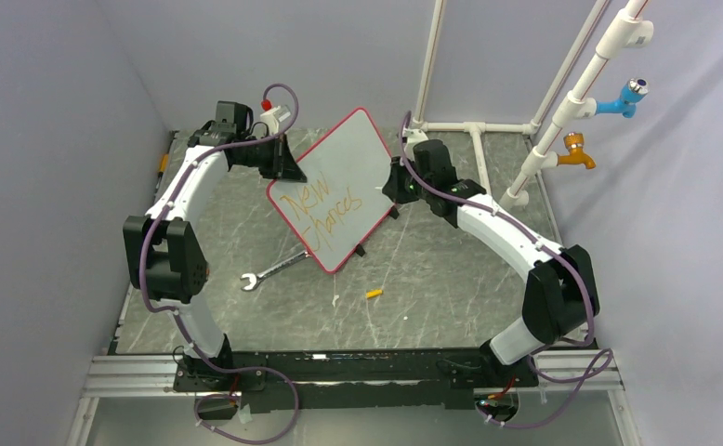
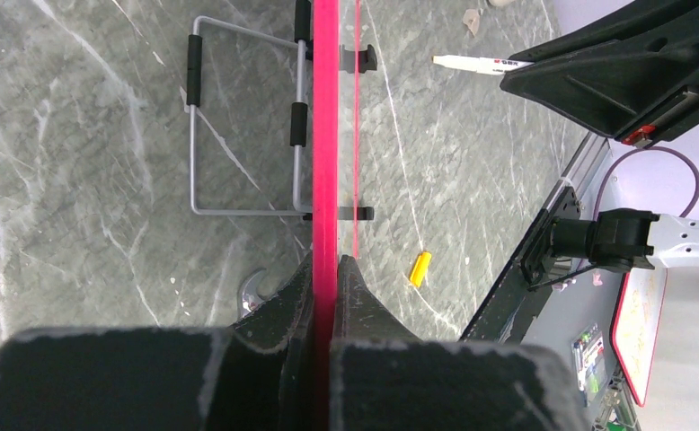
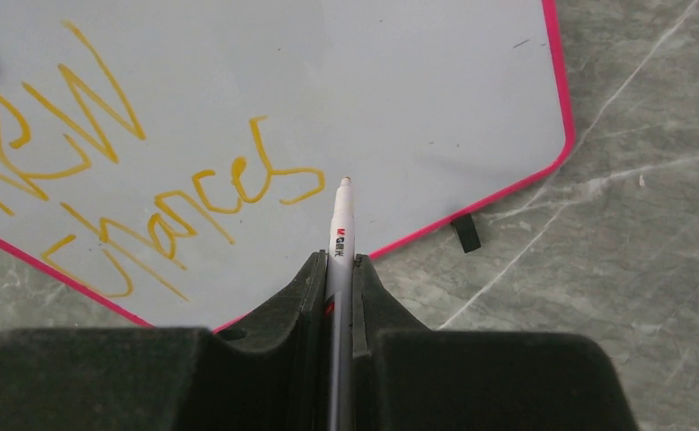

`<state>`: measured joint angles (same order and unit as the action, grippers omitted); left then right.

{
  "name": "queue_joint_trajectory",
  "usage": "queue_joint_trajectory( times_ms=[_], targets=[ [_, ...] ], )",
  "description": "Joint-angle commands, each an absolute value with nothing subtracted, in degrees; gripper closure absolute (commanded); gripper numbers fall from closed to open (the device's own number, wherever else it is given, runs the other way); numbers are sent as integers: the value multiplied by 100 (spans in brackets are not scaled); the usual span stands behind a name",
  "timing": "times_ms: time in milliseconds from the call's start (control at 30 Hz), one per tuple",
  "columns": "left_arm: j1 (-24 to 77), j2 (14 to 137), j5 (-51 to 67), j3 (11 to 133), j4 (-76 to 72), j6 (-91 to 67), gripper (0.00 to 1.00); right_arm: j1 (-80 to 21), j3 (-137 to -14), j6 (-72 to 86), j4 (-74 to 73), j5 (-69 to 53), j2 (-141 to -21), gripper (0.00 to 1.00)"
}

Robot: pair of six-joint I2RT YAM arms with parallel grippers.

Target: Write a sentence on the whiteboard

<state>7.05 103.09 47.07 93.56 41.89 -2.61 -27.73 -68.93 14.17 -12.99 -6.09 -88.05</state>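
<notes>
The whiteboard, white with a thin red frame, stands tilted on the table's middle back. Orange handwriting on it reads "New chances"; it also shows in the right wrist view. My left gripper is shut on the board's red edge at its upper left. My right gripper is shut on a white marker, at the board's right edge. The marker tip sits just right of the last letter, close to the board's surface.
A metal wrench lies to the left of the board's lower corner. A small yellow cap lies on the table nearer the bases. White pipe framing with blue and orange taps stands at the back right. The board's wire stand shows behind it.
</notes>
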Motion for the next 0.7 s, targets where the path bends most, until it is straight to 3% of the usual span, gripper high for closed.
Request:
queue_joint_trajectory(
  times_ms=[0, 667],
  targets=[
    [835, 10339, 4110, 9404, 4334, 172, 100, -2713, -6920, 1300, -863, -787, -8655, 100],
    [861, 10288, 4118, 9343, 4212, 79, 100, -2570, -7644, 1377, -642, -875, -9617, 100]
  ],
)
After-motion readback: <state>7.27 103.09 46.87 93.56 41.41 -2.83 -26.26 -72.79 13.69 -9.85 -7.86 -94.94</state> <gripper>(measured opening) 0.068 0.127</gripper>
